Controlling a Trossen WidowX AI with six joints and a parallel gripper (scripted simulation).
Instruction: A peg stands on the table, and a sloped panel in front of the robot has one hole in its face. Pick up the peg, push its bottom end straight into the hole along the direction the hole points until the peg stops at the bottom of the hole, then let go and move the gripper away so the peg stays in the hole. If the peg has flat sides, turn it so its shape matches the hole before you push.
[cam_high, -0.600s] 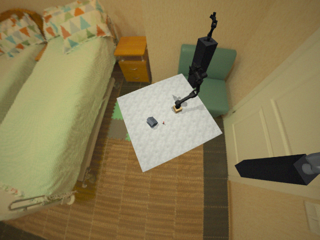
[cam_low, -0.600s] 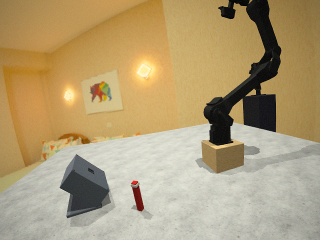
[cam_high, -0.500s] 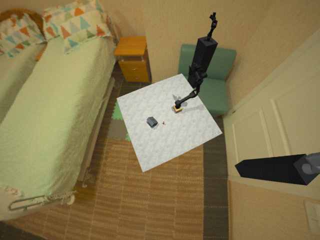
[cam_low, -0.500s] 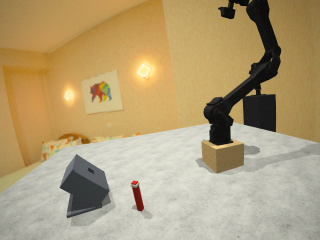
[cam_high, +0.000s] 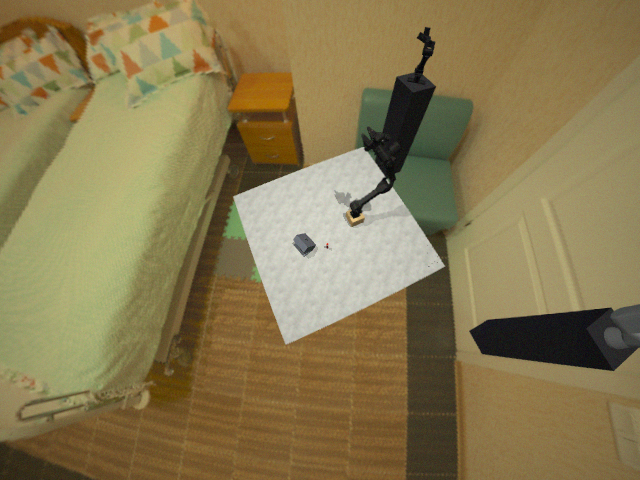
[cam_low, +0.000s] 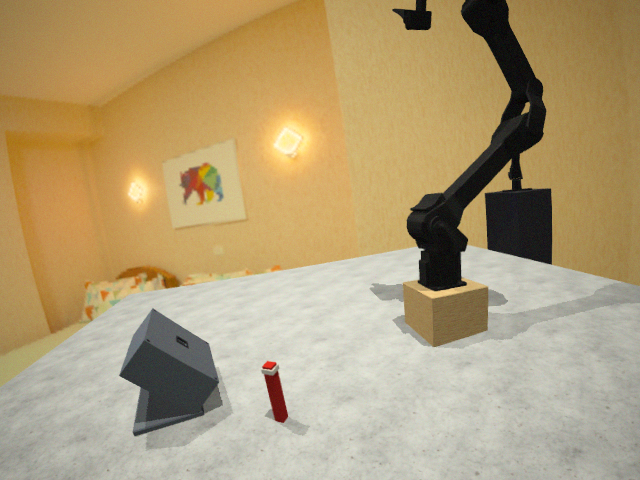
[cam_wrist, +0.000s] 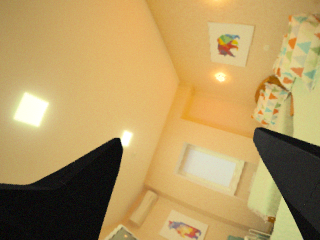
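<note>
A red peg (cam_high: 327, 245) (cam_low: 277, 396) with flat sides and a white band near its top stands upright on the table (cam_high: 330, 299) (cam_low: 361, 413). A dark grey block with a sloped panel (cam_high: 303, 244) (cam_low: 165, 330) stands a short way beside it. One small rectangular hole (cam_low: 181, 341) shows in the panel's face. My gripper (cam_high: 366, 136) (cam_wrist: 189, 139) is open and empty, raised high and far from both. In the exterior view it is mostly cut off by the top edge. The wrist view shows no peg or panel.
The arm's base is on a wooden block (cam_high: 355, 220) (cam_low: 433, 316) on the table. A black pillar (cam_high: 405, 113) (cam_low: 518, 222) with another small arm stands behind the table edge, near a green chair (cam_high: 429, 191). Another black pillar (cam_high: 542, 338) stands farther off.
</note>
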